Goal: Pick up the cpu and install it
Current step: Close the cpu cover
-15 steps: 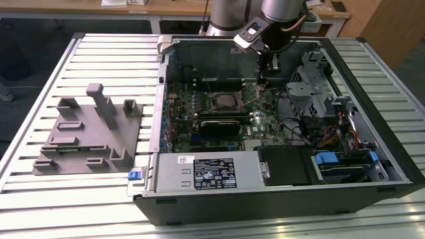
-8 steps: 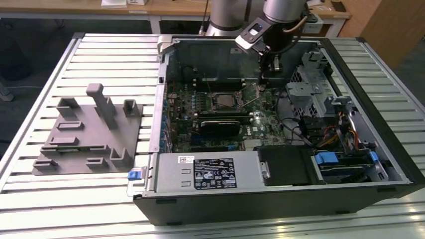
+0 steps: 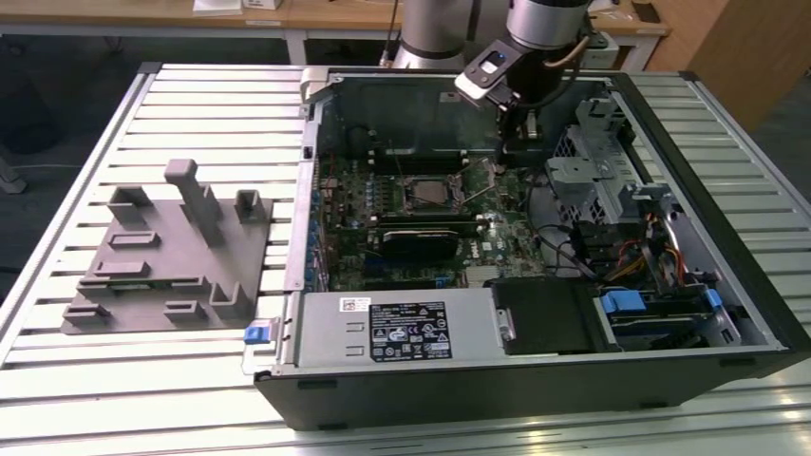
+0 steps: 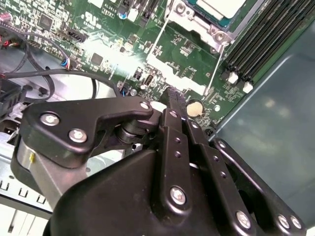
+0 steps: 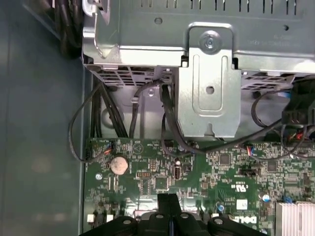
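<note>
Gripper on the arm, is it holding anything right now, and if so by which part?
Nothing is held. The gripper is shut, fingers together with nothing between them, just above the motherboard. The cpu lies apart in its socket.

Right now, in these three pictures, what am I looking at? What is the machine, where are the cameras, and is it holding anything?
The machine is a robot arm with a claw at its tip. The wide picture comes from a camera off the arm: an open computer case lies on a slatted table, a grey moulded holder beside it at the exterior view's left. The two wrist views come from cameras riding on the arm, looking past the claw at the green circuit board. The claw is shut and holds nothing. The cpu, a pale silvery square, appears to sit in its metal-framed socket, apart from the claw.
</note>
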Tool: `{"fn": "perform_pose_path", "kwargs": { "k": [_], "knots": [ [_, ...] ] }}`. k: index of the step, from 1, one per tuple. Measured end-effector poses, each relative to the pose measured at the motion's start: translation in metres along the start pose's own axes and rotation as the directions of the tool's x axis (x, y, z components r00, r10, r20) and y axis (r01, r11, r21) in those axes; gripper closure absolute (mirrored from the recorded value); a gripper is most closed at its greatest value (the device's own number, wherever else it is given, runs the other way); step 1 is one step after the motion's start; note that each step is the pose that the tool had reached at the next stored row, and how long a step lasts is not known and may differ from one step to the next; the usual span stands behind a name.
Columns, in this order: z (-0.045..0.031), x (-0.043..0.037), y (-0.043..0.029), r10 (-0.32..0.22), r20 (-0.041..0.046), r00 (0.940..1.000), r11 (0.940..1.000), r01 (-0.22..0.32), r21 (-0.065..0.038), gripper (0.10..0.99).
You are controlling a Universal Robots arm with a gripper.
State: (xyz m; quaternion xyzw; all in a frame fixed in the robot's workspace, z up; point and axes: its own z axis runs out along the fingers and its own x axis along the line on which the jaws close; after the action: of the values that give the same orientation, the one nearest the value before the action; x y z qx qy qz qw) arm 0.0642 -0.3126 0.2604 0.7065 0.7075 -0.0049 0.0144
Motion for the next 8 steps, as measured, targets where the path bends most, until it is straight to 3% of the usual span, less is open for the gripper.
{"fn": "perform_pose_path", "kwargs": {
  "k": [8],
  "knots": [
    [0.0096,0.0009,0.0045,0.0,0.0029,1.0,1.0,0.0,0.0,0.98]
  ]
}}
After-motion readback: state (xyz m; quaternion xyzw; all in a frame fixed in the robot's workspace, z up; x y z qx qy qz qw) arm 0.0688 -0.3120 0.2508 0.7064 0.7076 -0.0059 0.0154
